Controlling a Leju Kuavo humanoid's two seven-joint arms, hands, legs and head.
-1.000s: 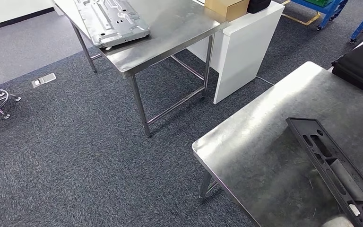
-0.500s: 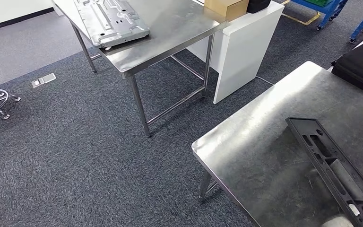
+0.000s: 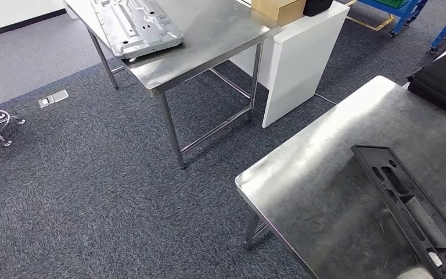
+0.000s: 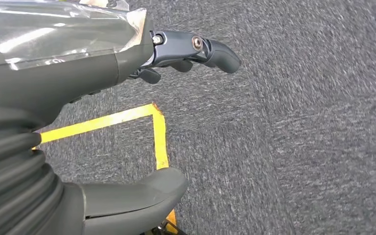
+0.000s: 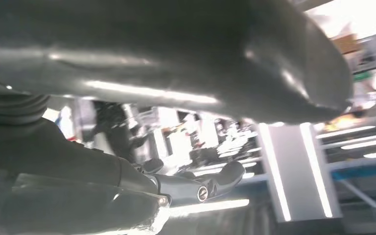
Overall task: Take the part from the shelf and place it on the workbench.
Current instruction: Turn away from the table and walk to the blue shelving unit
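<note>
Carpeted workshop floor, dark grey, with a steel counter [image 3: 325, 174] at 4 o'clock in the head view. On it lies the black part [image 3: 409, 200], long and flat, running off toward 5 o'clock — judged to be set down already, flat so it rests stable. Left robot hand [image 4: 142, 122] hangs over the carpet beside yellow floor tape [image 4: 127, 117], thumb and fingers apart, holding nothing. Right robot hand [image 5: 186, 183] is grasping nothing visible; how far apart its fingers are, I cannot tell.
</note>
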